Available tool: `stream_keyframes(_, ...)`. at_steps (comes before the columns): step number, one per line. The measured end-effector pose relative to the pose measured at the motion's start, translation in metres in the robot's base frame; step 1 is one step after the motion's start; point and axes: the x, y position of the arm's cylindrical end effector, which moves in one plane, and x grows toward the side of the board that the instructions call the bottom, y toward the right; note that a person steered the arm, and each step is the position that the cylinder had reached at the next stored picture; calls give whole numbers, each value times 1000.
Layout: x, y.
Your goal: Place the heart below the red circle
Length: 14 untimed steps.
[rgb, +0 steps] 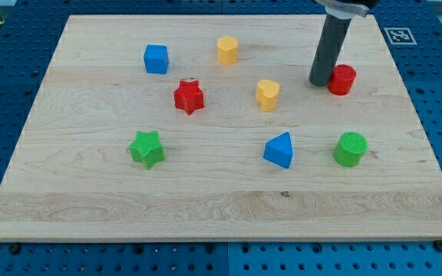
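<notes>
My tip (320,83) was on the wooden board (206,207), near the view's top right. It was the round end of a thick dark rod that came down from the top edge. The rod had no jaws, so it could not open or shut, and it held nothing. It was moving along the wood.

The red circle (342,79) sat just to the right of my tip. The two were so close that they seemed to touch, but I could not tell for sure.

The yellow heart (267,94) lay to the left of my tip and a little lower. There was bare wood between the heart and the rod. The heart was also to the left of the red circle, not under it.

A yellow block (227,49) with flat sides sat higher up, toward the view's top, left of the rod. A blue cube (156,58) was further left again. A red star (189,96) lay left of the heart, in the middle of the board.

Lower down, a green star (146,148) was on the view's left. A blue triangle (279,149) sat under the heart. A green circle (350,149) sat under the red circle, well apart from it.

The board lay on a blue table (6,77) full of little holes.
</notes>
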Motion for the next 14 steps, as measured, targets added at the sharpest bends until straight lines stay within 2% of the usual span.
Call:
stream_keyframes(2,1,-132)
stream_keyframes(3,25,-152)
stream_keyframes(5,36,-144)
stream_keyframes(7,32,-61)
stream_keyframes(12,47,2)
stream_keyframes(13,60,-27)
stream_keyframes(14,99,-83)
